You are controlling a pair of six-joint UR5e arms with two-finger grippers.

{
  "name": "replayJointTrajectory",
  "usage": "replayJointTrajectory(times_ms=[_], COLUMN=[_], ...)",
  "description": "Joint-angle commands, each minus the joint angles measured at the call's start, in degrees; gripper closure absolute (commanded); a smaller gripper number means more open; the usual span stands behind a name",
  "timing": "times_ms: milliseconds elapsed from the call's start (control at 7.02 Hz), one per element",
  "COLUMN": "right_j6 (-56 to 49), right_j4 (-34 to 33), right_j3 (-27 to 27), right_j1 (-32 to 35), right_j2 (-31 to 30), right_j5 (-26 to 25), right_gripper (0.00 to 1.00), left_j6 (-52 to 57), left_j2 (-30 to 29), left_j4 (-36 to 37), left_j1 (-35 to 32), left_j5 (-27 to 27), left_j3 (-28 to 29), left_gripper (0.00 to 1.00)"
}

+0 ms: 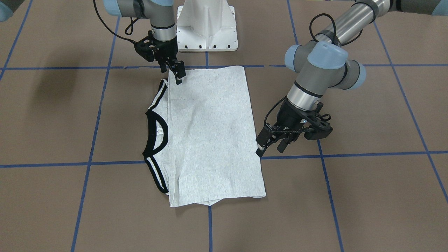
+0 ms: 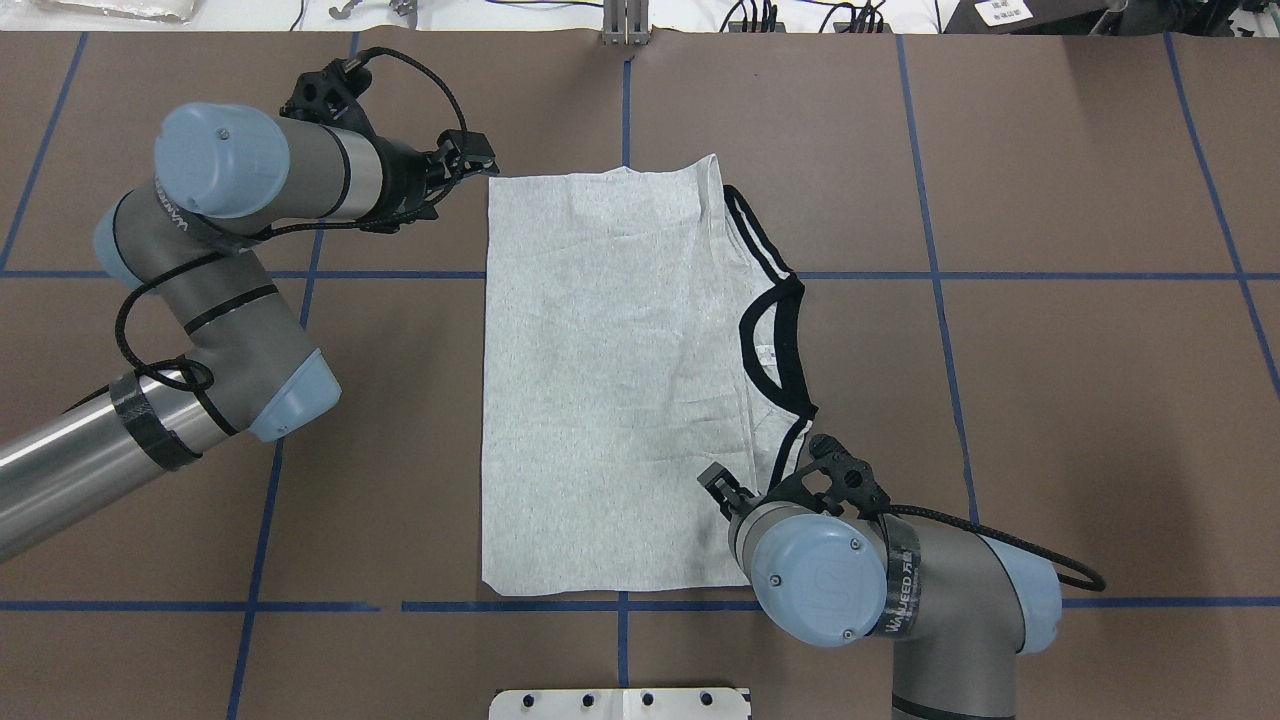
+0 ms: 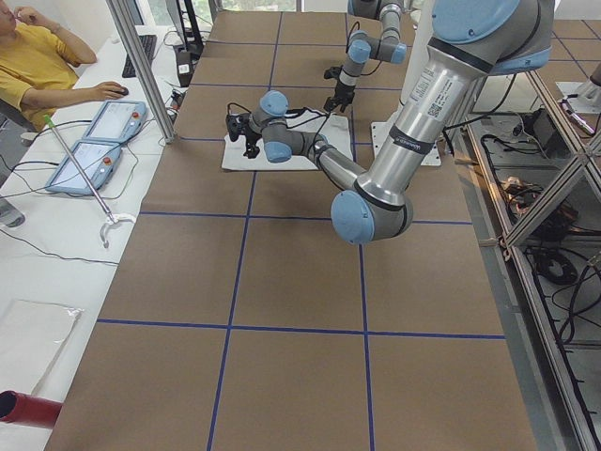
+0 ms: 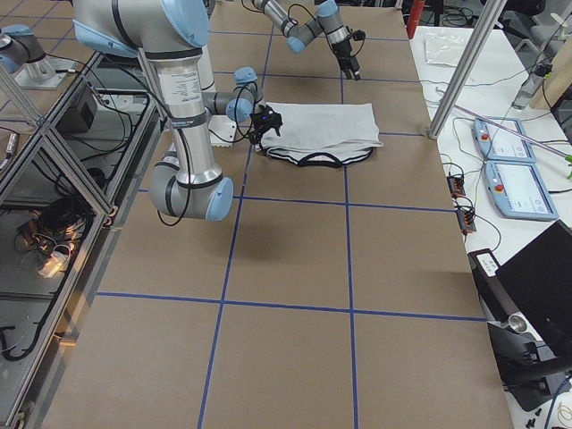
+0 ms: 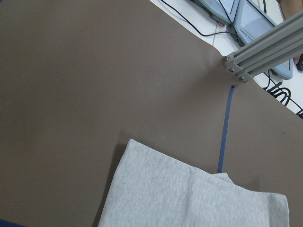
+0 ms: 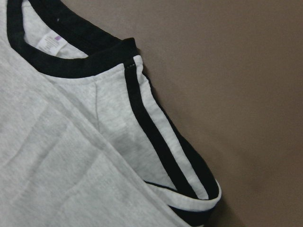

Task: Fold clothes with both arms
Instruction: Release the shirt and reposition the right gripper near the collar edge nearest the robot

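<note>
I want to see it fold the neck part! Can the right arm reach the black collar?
Probably yes. The right arm's fingers hover by the shirt's striped shoulder; the black collar lies close beside, uncovered, nothing between.

The only lettering that can be made out is white print on a black band [image 2: 903,592] around the right arm [image 2: 950,600]; it seems to read "WANJEED", followed by small characters too fine to tell. Print on the left arm [image 2: 168,212], the right arm's white sticker [image 3: 432,97] and the T-shirt [image 6: 57,165] neck tag [image 6: 49,42] are illegible
</note>
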Motion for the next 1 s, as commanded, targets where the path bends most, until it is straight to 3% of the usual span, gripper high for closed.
replayJointTrajectory(times_ms=[0,285,570,712,855], right_j6=[0.27,2.01,3.87,3.87,3.87], right_j4=[-0.11,-0.11,-0.02,-0.02,-0.02], right_j3=[-0.17,-0.52,-0.79,-0.7,-0.27], right_j1=[-0.71,-0.79,-0.8,-0.8,-0.8], right_j2=[-0.58,-0.49,-0.14,-0.22,-0.14], right_j5=[-0.02,-0.02,-0.11,-0.11,-0.11], right_gripper=[0.07,0.42,0.89,1.0,1.0], left_j6=[0.0,0.09,0.18,0.18,0.18], left_j2=[0.0,0.26,1.57,1.93,1.93], left_j4=[0.03,0.03,-0.4,-0.41,-0.41], left_j1=[0.02,0.02,0.1,0.1,0.1], left_j5=[0.1,0.1,0.1,0.1,0.1], left_j3=[0.22,0.3,0.13,0.04,-0.05], left_gripper=[0.0,0.0,0.0,0.0,0.0])
